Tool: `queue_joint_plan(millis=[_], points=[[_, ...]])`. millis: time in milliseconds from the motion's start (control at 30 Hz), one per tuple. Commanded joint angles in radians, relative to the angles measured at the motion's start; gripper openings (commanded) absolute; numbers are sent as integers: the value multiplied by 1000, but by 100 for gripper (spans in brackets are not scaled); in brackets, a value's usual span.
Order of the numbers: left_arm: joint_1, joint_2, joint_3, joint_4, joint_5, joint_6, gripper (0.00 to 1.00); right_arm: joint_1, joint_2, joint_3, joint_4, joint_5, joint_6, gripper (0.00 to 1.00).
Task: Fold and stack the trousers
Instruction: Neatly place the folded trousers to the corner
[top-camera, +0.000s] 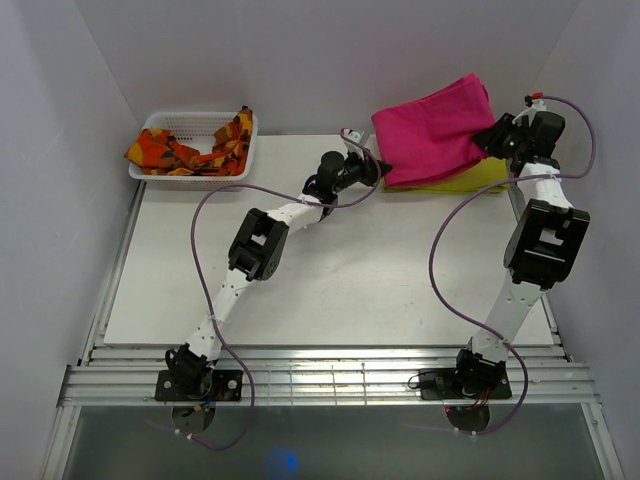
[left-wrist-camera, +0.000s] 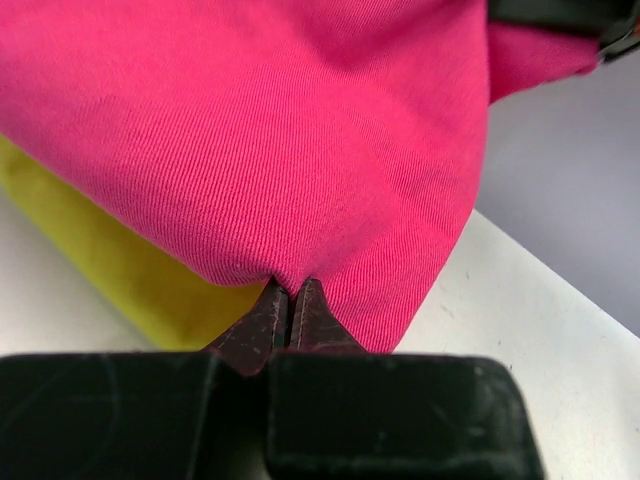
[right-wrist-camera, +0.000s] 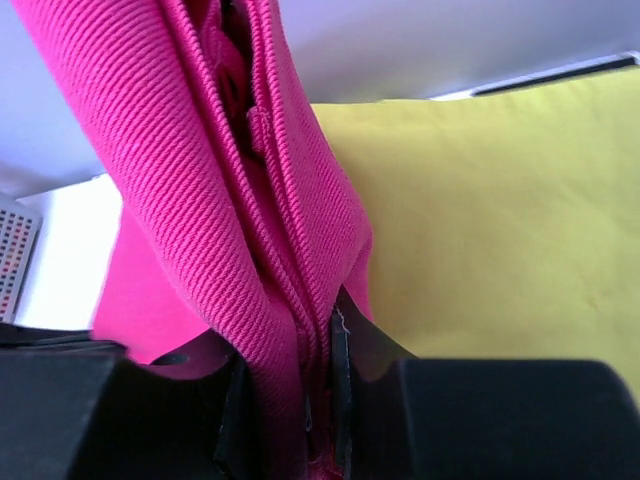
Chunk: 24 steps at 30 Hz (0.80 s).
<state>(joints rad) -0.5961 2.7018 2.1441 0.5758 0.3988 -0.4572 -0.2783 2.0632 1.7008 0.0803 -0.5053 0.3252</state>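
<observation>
The folded trousers (top-camera: 432, 135) are held over the yellow cloth (top-camera: 480, 178) at the far right of the desk (top-camera: 330, 290), left fingers (left-wrist-camera: 310, 315) and right fingers (right-wrist-camera: 355, 345) each pinched on an edge; stacking seems in hand; the next move calls for lowering them squarely, then letting go.

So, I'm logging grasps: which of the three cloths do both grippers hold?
The magenta trousers: left gripper and right gripper each pinch an edge. The yellow cloth lies beneath; the orange patterned cloth sits in the basket.
</observation>
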Motion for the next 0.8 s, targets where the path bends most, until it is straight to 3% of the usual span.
queue_joint_plan(millis=[0, 233, 367, 400, 467, 500, 533, 567, 700, 733, 767], points=[[-13, -67, 97, 82, -20, 94, 0, -56, -74, -12, 176, 5, 44, 8], [-25, 77, 264, 107, -72, 140, 0, -102, -37, -79, 263, 25, 77, 8], [-37, 128, 267, 102, -118, 190, 0, -99, 102, -18, 247, 7, 34, 8], [-37, 125, 249, 99, -135, 193, 26, -96, 135, 0, 204, -1, 25, 8], [-34, 90, 163, 76, -150, 219, 55, -96, 199, 19, 181, 11, 6, 8], [-25, 64, 121, 72, -150, 218, 80, -96, 219, 22, 158, 10, 3, 8], [-22, 35, 75, 70, -134, 213, 92, -96, 238, 43, 132, -7, -6, 8], [-18, -24, -9, 67, -120, 210, 98, -96, 264, 52, 101, -7, -3, 14], [8, -210, -219, 52, -61, 195, 98, -94, 229, 17, 46, -21, 18, 35], [16, -244, -245, 18, -52, 180, 98, -94, 224, 29, 11, -39, 17, 36], [24, -276, -269, -6, -31, 163, 98, -94, 204, 30, -37, -47, 17, 26]])
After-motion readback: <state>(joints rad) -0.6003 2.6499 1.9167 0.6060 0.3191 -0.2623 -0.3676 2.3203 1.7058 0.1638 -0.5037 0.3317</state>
